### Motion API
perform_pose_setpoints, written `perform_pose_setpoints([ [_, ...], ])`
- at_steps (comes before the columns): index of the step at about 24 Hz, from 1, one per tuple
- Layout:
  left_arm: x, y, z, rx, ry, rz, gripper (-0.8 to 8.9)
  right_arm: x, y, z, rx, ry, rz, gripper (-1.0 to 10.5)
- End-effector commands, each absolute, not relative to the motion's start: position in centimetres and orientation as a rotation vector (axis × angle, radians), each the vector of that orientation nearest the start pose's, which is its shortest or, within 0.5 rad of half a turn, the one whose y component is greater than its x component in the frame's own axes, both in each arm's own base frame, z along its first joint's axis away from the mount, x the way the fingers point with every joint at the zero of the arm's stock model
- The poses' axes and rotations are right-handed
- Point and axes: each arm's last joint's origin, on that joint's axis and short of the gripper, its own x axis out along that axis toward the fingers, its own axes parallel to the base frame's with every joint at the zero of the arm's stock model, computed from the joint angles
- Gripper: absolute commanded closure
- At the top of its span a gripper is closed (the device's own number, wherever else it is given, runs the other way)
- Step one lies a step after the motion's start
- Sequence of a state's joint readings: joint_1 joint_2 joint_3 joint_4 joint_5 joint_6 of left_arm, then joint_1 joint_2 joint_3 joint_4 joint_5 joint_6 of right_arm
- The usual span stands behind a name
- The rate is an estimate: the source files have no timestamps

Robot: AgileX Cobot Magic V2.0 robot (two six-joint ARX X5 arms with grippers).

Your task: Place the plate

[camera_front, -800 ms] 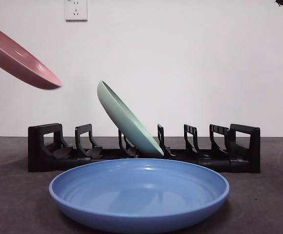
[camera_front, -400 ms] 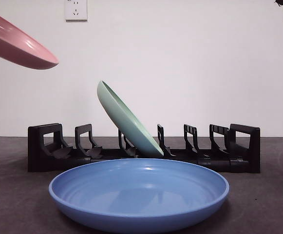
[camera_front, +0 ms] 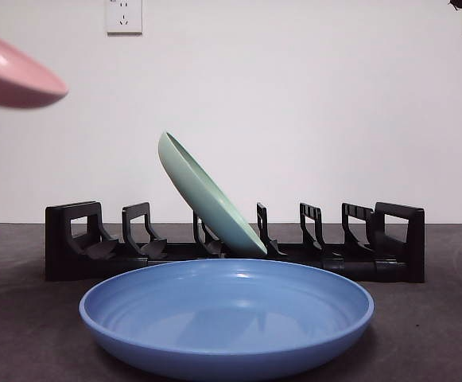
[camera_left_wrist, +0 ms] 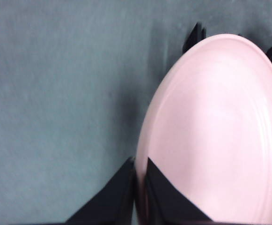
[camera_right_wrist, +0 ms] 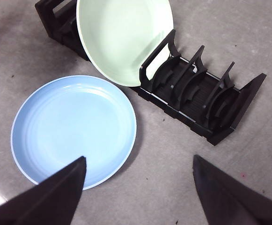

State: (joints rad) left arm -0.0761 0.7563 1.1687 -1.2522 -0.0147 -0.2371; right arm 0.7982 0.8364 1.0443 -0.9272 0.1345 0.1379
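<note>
My left gripper [camera_left_wrist: 139,171] is shut on the rim of a pink plate [camera_left_wrist: 220,136]. That pink plate [camera_front: 12,76] hangs high at the left edge of the front view, above the rack's left end. A black dish rack [camera_front: 79,239] stands across the table with a green plate [camera_front: 207,195] leaning in a middle slot. In the right wrist view the green plate [camera_right_wrist: 121,37] and rack [camera_right_wrist: 206,103] lie below my right gripper [camera_right_wrist: 138,176], which is open and high above the table. A blue plate [camera_front: 227,314] lies flat in front of the rack.
The blue plate [camera_right_wrist: 72,126] takes up the table in front of the rack. Empty slots stand on both sides of the green plate. A black arm tip [camera_front: 460,4] shows at the top right corner. Wall sockets [camera_front: 124,16] are on the white wall behind.
The pink plate has drawn back toward the left, and it has levelled out. The green plate, blue plate and rack have not moved.
</note>
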Motion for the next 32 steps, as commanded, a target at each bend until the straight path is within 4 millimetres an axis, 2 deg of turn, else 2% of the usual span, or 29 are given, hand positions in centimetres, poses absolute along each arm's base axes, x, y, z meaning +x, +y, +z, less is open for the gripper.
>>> perform_pose_setpoints([
  [1, 8.6, -0.9, 34.8, -0.314, 0.871, 0.011, 7.98, 10.3, 10.1, 34.9, -0.198, 0.68, 0.591, 5.8],
  [7, 8.3, -1.5, 29.8, -0.512, 0.964, -0.064, 7.98, 10.2, 10.1, 34.9, -0.197, 0.679, 0.591, 5.8],
  [11, 8.9, -1.9, 27.6, -0.539, 1.01, -0.071, 7.98, 10.3, 10.1, 34.9, -0.198, 0.678, 0.592, 5.8],
  [21, 11.2, -4.2, 24.8, -0.591, 1.042, -0.133, 7.98, 10.4, 10.2, 35.1, -0.203, 0.644, 0.603, 5.8],
  [27, 13.2, -6.8, 24.0, -0.544, 1.066, -0.178, 7.98, 10.5, 10.4, 35.3, -0.192, 0.62, 0.607, 5.8],
  [32, 15.4, -10.9, 22.0, -0.486, 1.098, -0.212, 7.98, 10.5, 10.4, 35.3, -0.191, 0.619, 0.607, 5.8],
])
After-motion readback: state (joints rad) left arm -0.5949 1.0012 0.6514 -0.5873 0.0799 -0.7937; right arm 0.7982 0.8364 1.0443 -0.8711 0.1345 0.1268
